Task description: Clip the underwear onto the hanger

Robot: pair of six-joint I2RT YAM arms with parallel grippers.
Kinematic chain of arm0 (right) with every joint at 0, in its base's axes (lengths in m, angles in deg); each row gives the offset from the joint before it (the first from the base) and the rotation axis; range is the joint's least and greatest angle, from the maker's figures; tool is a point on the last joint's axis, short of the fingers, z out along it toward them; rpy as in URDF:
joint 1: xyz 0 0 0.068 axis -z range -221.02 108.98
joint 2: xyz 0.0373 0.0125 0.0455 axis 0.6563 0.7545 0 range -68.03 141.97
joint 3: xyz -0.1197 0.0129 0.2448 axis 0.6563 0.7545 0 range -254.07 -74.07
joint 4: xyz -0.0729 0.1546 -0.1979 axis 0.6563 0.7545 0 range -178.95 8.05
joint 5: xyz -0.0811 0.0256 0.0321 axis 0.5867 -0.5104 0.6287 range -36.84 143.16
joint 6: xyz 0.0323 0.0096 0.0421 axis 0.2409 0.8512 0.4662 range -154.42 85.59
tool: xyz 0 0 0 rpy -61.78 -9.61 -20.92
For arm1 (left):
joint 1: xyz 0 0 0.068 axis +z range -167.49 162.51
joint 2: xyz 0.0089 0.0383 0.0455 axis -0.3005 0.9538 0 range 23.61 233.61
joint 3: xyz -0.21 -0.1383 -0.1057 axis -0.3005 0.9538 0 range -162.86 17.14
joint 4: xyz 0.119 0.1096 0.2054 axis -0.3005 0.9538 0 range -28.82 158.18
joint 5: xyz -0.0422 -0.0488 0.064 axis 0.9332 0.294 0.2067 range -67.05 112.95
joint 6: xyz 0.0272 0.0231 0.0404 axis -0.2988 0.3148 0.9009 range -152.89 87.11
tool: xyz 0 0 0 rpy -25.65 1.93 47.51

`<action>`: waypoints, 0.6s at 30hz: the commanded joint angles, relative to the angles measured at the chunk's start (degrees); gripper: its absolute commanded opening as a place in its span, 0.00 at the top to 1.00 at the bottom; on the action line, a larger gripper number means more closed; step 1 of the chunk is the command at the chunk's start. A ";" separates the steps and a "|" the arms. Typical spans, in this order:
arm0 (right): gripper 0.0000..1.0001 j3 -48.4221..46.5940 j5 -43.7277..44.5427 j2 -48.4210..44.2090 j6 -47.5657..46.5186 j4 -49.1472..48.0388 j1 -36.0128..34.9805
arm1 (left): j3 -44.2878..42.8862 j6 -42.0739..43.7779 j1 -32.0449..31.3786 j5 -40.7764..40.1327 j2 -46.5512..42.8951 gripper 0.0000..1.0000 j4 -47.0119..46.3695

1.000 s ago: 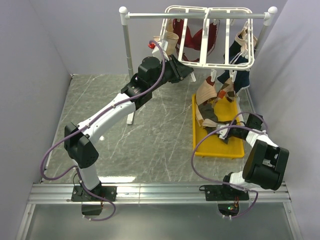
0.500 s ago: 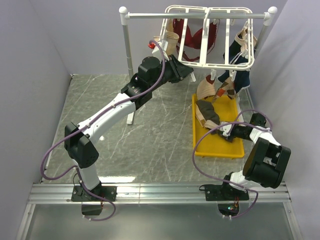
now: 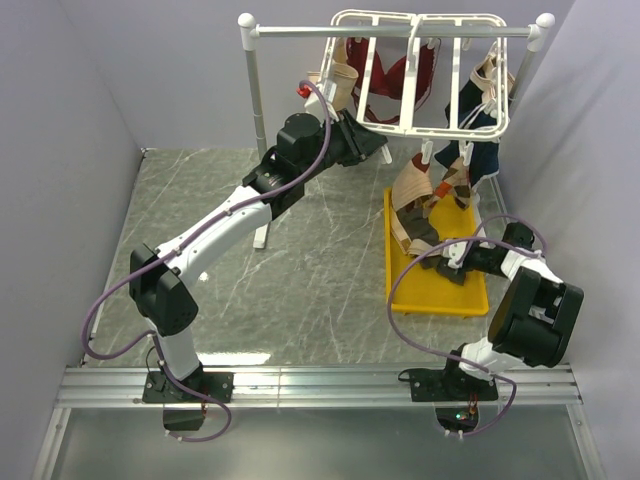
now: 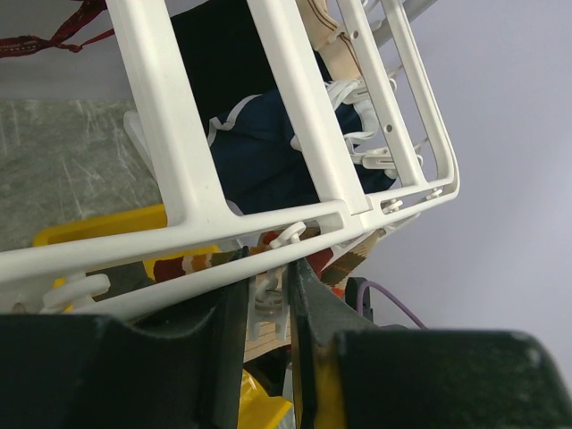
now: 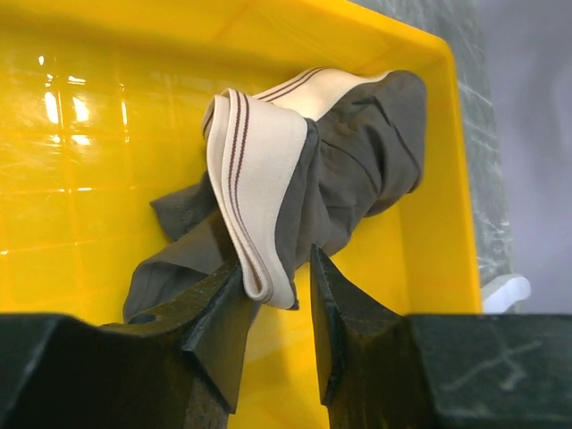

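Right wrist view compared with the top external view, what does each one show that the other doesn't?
Only the right wrist: brown stripes on the band of the underwear, which sits between the fingers of the right hand. Only the top: the left hand at the hanger, with a maroon garment hanging. Both: underwear in the yellow tray.

Top view: even, diffuse overhead light; shadows on the table (image 3: 300, 280) faint and soft-edged, with a pale reflection at its lower edge. Right wrist view: bright glare patches on the yellow tray (image 5: 107, 188), upper left; my right fingers (image 5: 357, 331) dark and soft-focused along the bottom. Left wrist view: white hanger (image 4: 170, 134) brightly lit, my left fingers (image 4: 223, 331) underexposed.
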 commanded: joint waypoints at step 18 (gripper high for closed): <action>1.00 -6.67 -3.16 -0.55 -3.60 8.25 -1.54 | -1.13 -0.64 -0.32 4.02 1.28 1.00 1.19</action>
